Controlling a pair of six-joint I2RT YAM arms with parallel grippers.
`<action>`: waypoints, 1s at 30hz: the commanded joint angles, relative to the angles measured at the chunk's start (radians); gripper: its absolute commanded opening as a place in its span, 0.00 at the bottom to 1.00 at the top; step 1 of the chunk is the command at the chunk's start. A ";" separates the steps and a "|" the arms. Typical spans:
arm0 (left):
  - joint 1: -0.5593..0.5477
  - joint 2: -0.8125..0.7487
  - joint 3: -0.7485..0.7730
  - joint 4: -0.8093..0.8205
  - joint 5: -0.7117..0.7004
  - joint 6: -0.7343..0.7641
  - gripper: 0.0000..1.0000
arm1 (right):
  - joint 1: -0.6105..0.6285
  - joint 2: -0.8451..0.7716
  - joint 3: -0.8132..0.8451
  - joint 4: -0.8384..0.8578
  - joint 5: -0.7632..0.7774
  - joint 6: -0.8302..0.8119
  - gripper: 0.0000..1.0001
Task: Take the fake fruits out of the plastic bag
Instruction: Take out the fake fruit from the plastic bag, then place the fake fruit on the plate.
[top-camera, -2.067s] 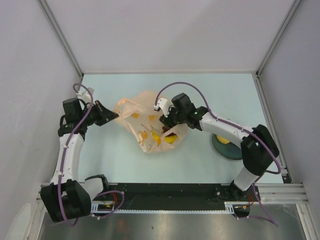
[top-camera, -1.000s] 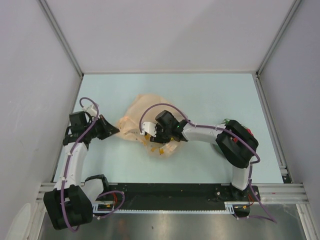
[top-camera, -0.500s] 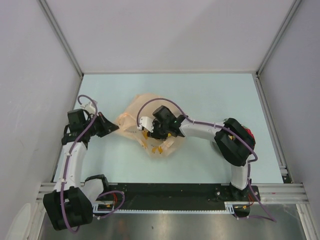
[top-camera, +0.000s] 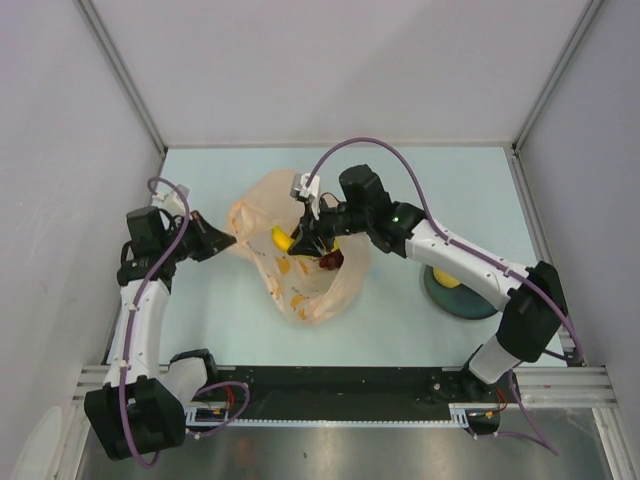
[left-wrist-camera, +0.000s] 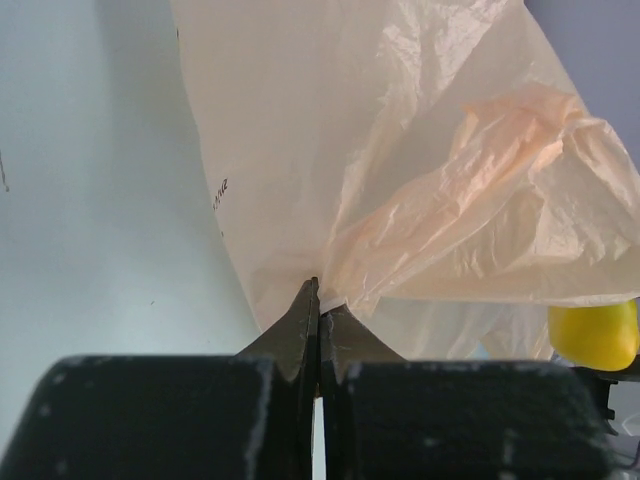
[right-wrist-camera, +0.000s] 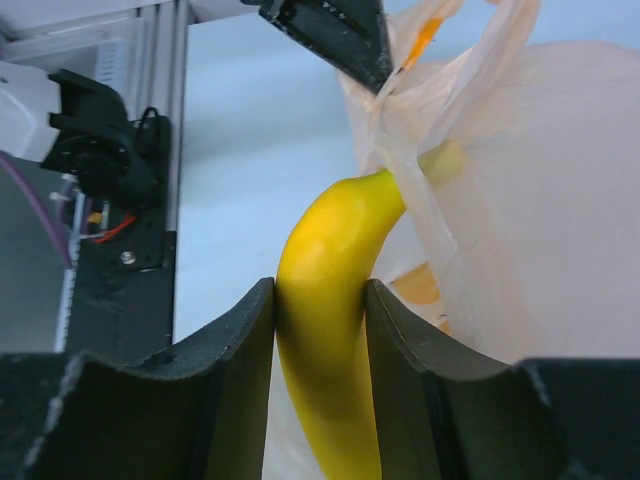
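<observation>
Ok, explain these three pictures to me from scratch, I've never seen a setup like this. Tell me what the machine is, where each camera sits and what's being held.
This is a robot: two arms bolted at the near edge of a pale table, each ending in a two-finger gripper. The wide picture comes from a camera above and behind the arms. The other two come from cameras on the wrists, looking along the fingers.

On the table lie a crinkly peach plastic bag and, to the right, a dark round plate with something yellow on it.

The left gripper is shut on a pinch of the bag. The right gripper holds a yellow toy banana at the bag's opening. A dark red piece seems to lie in the bag.
</observation>
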 joint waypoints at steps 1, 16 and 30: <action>0.011 -0.006 0.045 0.036 0.029 -0.012 0.00 | -0.021 -0.057 0.021 -0.061 -0.148 0.084 0.19; 0.017 0.005 0.101 0.227 0.100 -0.265 0.00 | 0.153 -0.019 0.378 -0.826 -0.080 -0.289 0.15; 0.007 -0.067 0.077 0.174 0.051 -0.238 0.00 | -0.347 -0.532 0.025 -0.724 0.376 -0.456 0.00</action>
